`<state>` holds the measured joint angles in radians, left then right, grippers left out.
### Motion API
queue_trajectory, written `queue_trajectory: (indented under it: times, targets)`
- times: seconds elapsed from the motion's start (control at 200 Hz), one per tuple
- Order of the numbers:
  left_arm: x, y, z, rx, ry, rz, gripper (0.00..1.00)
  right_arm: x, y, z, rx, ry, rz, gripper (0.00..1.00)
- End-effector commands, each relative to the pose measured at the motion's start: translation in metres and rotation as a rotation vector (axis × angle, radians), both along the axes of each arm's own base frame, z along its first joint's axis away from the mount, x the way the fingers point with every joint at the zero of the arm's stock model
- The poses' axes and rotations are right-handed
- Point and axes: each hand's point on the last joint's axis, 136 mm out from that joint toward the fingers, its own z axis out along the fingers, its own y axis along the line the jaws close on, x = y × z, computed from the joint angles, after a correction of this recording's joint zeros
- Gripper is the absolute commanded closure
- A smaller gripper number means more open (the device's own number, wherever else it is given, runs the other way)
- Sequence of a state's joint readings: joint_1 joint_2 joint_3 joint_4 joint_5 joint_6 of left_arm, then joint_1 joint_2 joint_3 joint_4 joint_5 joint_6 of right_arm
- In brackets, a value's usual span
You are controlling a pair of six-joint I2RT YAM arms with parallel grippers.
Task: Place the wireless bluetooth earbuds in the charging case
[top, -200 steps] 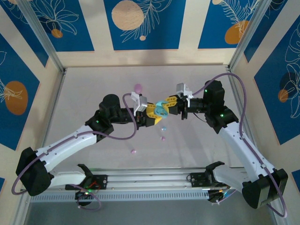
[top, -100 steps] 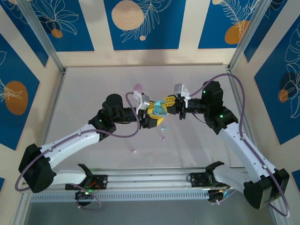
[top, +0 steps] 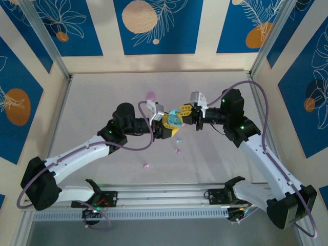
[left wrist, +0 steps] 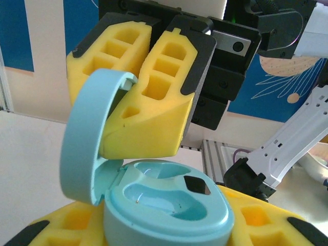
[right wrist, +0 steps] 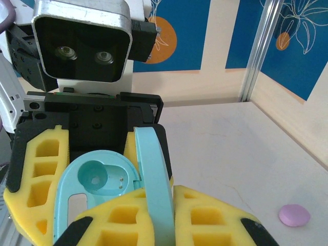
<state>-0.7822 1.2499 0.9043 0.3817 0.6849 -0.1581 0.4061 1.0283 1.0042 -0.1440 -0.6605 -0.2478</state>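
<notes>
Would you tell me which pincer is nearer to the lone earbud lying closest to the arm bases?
Left. The left pincer is beyond the earbud, slightly to its right; the right pincer sits farther right, across the light blue case.

Looking down from above, the light blue charging case [top: 176,120] is between the left fingers [top: 166,124] and the right fingers [top: 185,109], and its base shows plainly. The earbuds [top: 178,150] on the desk [top: 102,102], just on the robot's side of the fingers, are specks too small to make out their shape.

At the left wrist, the left fingers and the case's base run off the bottom edge, and the lid [left wrist: 84,133] hides part of one right finger. At the right wrist, the lid and the right fingers are cut by the bottom edge, and the lid stands edge-on at the case's right side.
</notes>
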Motion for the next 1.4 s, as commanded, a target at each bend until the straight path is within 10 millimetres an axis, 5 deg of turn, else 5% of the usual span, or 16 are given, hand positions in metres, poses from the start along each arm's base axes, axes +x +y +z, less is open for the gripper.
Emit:
queue_trajectory:
  times: [0.0, 0.305, 0.495, 0.68, 0.79, 0.89, 1.0, 1.266, 1.396]
  targets:
    - [0.000, -0.001, 0.012, -0.033, -0.036, 0.006, 0.71, -0.017, 0.002, 0.009, 0.005, -0.017, 0.056, 0.87]
    - [0.000, 0.003, 0.012, -0.041, -0.059, 0.021, 0.75, -0.010, -0.004, 0.021, 0.023, 0.034, -0.032, 0.50]
    - [0.000, 0.010, 0.011, -0.056, -0.075, 0.063, 0.76, 0.025, -0.034, 0.032, 0.063, 0.216, -0.318, 0.39]
    - [0.003, 0.016, 0.006, -0.057, -0.077, 0.112, 0.76, 0.020, -0.046, 0.035, 0.103, 0.320, -0.346, 0.36]
    - [0.006, 0.022, 0.003, -0.062, -0.079, 0.151, 0.76, 0.033, -0.067, 0.028, 0.146, 0.448, -0.508, 0.27]
    - [0.011, 0.030, 0.001, -0.071, -0.079, 0.209, 0.76, 0.052, -0.092, -0.004, 0.145, 0.664, -0.681, 0.33]
    - [0.015, 0.042, 0.002, -0.092, -0.089, 0.285, 0.76, 0.060, -0.111, -0.068, 0.112, 0.962, -0.809, 0.41]
    - [0.009, 0.063, 0.009, -0.117, -0.103, 0.350, 0.76, 0.044, -0.087, -0.196, -0.111, 1.352, -0.797, 0.59]
    - [0.007, 0.067, 0.011, -0.115, -0.109, 0.358, 0.76, 0.042, -0.073, -0.229, -0.200, 1.462, -0.826, 0.57]
